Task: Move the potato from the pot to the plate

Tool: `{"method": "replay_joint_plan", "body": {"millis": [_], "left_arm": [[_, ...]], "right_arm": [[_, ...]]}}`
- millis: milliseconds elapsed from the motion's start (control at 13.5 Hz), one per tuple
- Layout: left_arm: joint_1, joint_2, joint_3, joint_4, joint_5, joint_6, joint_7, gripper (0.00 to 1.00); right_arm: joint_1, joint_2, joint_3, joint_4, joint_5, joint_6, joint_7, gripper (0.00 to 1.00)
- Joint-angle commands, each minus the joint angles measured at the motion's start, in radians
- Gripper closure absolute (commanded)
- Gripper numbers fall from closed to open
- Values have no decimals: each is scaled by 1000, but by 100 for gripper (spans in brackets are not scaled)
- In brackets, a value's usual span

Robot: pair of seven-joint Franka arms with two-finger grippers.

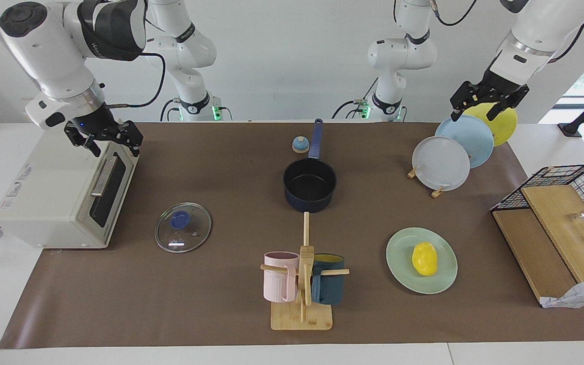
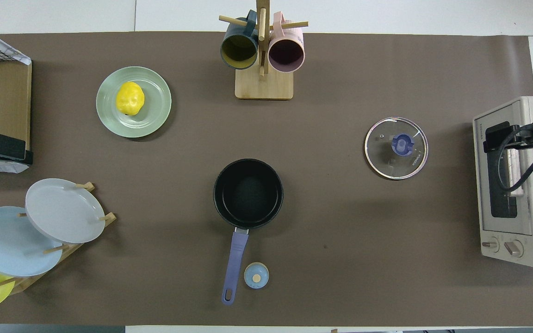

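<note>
1. The small, glossy, bright yellow egg-shaped potato (image 1: pixel 424 258) lies on the round pale mint-green plate with a ridged rim (image 1: pixel 401 274), a little toward the left arm's end of it. The plate sits on the brown-covered desk (image 1: pixel 221 304), farther from the robots than the saucepan.
2. The round dark navy pot with a black inside and a long blue handle (image 1: pixel 309 184) stands mid-desk and looks empty, so I judge the transfer done.
3. The left gripper (image 1: pixel 489 100) hangs over the upright plates in the wooden rack (image 1: pixel 454 152), apparently empty, its fingers spread. The right gripper (image 1: pixel 103 137) hangs over the cream toaster oven (image 1: pixel 59 192), fingers spread, holding nothing. The left arm is moving; the right seems to be waiting.
4. Handling, as a guess: the potato looks light, rigid and slippery, and apt to roll on its curved skin. A grip across its narrow middle, from above, should hold best.
5. The facing view shows both arms whole and how high the grippers hang. The overhead view shows only a dark part of each at its edges, but looks straight into the pot's bare bottom (image 2: pixel 248 193) and shows the potato (image 2: pixel 130 97) off-centre on the plate (image 2: pixel 155 111).
6. A glass lid with a blue knob (image 1: pixel 183 226) lies flat between oven and pot.
</note>
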Motion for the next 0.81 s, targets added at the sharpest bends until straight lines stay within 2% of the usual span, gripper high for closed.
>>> {"method": "replay_joint_plan", "body": {"millis": [0, 296, 741], "left_arm": [[6, 16, -11, -31, 25, 63, -7, 0], [-2, 22, -13, -20, 66, 23, -3, 0], [4, 18, -17, -22, 59, 32, -3, 0]], "right_arm": [[-9, -2, 3, -2, 8, -2, -19, 0], [-9, -2, 3, -2, 8, -2, -21, 0], [-10, -2, 3, -4, 8, -2, -19, 0]]}}
